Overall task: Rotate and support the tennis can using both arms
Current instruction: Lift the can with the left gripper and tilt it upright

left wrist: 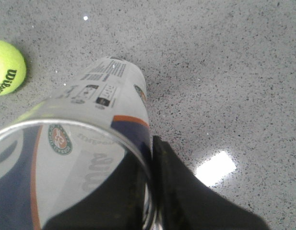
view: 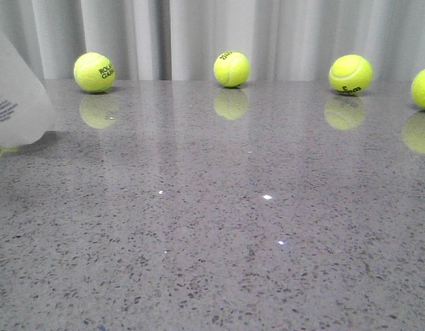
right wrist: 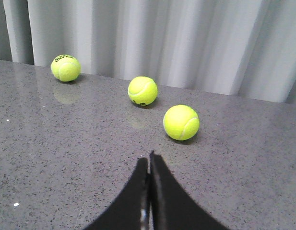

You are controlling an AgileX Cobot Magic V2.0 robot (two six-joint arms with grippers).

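The tennis can (view: 16, 96) shows at the far left edge of the front view, tilted, white label outward, its lower end close to the table. In the left wrist view I look down its open silver rim, with the can (left wrist: 109, 96) running away toward the table, navy section and orange stripe showing. My left gripper (left wrist: 147, 167) is shut on the can's rim, one finger outside the wall and the other showing dark through the clear plastic. My right gripper (right wrist: 148, 160) is shut and empty, well above the table. Neither arm shows in the front view.
Several tennis balls sit along the back of the grey speckled table (view: 219, 227): one left (view: 94, 72), one centre (view: 231, 69), one right (view: 350, 74), one at the right edge (view: 424, 88). Another ball (left wrist: 6, 74) lies beside the can. Three balls (right wrist: 181, 122) lie ahead of the right gripper. A curtain hangs behind.
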